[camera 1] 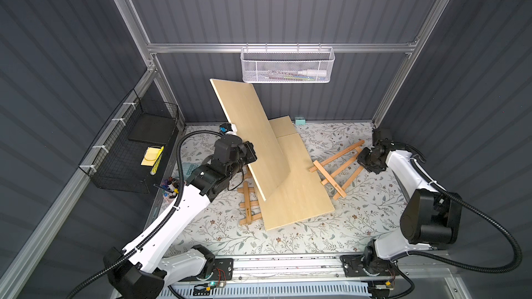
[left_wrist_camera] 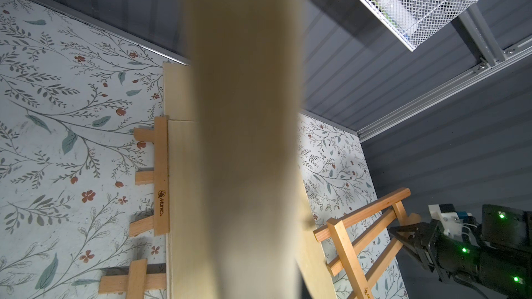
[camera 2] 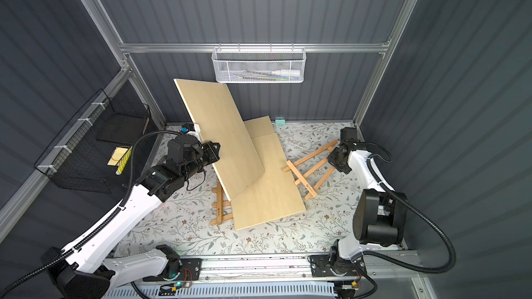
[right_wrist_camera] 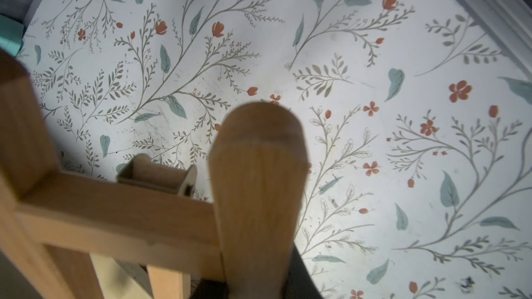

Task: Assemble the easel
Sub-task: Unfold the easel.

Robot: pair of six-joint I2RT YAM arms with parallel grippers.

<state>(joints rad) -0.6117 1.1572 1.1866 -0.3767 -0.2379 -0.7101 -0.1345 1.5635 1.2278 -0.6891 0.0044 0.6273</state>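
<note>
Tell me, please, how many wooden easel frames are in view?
2. One wooden easel frame, held by the right gripper, sits right of the pale plywood boards; the second frame lies partly under them. More may be hidden.

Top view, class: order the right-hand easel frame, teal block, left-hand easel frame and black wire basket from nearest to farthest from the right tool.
1. The right-hand easel frame, held by the right tool.
2. The teal block, far back, near the middle.
3. The left-hand easel frame, partly under the flat board.
4. The black wire basket, at the far left side.
</note>
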